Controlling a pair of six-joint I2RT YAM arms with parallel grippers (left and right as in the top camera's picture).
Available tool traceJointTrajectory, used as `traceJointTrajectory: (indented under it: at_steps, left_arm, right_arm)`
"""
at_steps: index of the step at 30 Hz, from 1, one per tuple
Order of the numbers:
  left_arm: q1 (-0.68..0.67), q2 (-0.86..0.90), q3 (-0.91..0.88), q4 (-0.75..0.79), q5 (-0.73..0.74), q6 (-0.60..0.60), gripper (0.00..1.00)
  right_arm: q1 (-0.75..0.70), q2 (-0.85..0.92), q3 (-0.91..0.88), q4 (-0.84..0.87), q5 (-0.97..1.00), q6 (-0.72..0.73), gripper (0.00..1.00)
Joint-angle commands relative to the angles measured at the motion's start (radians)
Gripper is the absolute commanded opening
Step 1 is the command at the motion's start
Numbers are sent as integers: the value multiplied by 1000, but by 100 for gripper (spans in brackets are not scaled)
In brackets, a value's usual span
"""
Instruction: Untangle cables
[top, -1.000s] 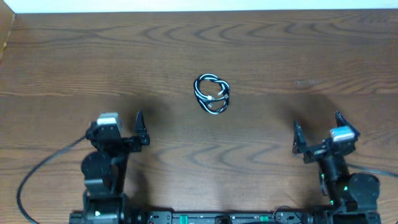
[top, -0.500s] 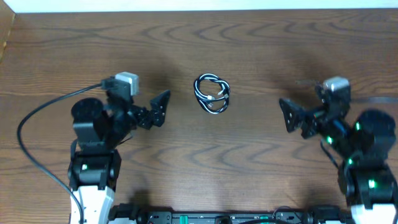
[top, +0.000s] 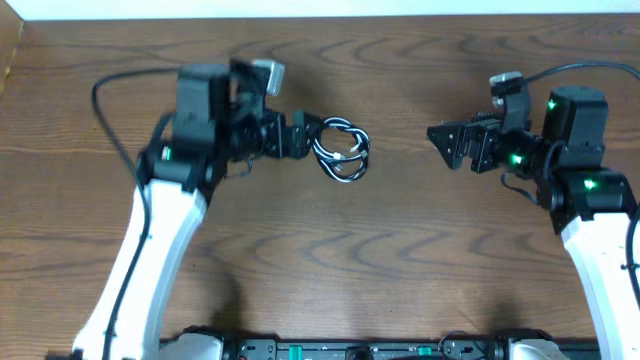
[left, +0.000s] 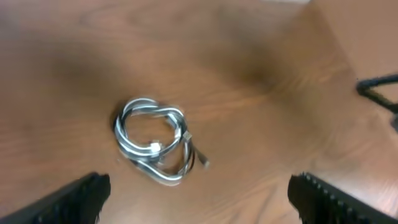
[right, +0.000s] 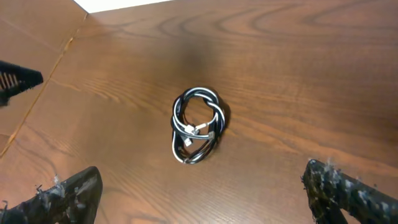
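While the thin black and white cables (top: 341, 152) lie wound together in one small ring-shaped coil, no separation is evident. Small plugs show inside the loop in both wrist views. The coil rests flat on the brown wood-grain worktop (top: 320, 270), near the middle and toward the far edge.

The left claw (top: 303, 137) hovers well above the worktop, to the coil's left, fingers apart and holding nothing. Neither tip touches the cord. The right claw (top: 445, 146) is well apart to the right, fingers likewise spread and empty.

Risks noted:
- **Tightening the tangle:** the two cords run side by side around the loop, so a pinch on its edge would probably take both strands, and pulling would then tighten it.
- **Pushing the coil:** it looks light, so a low fingertip could push it along rather than catch it.
- **Dragging the coil:** nothing anchors it, so a one-sided pull would likely drag the whole coil.

Left arm: reaching forward and inward, claw pointing right at the coil. Right arm: extended, claw pointing left toward the coil.
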Motion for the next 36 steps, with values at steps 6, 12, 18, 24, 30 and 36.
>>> traceJointTrajectory:
  at_steps: [6,12,18,24,30,36]
  left_arm:
    - [-40,269,207,-138,-137,4,96]
    - [-40,326,207,-126,-75,-39,92]
    - [-78,377,207,-80,-344,-260,65]
    - [-169,471,207,-41,-488,-401,62]
    - [-208,581,207,-14,-498,-437,57]
    - [-208,615,207,-35,-499,-448,57]
  right_arm:
    - [-5,3,34,30,-26,38,99]
    - [3,9,34,48,8,82,92]
    - [3,58,33,52,82,200,83]
    - [32,153,33,71,136,285,74]
    - [107,269,46,243,212,421,70]
    - [177,536,381,11,245,388,68]
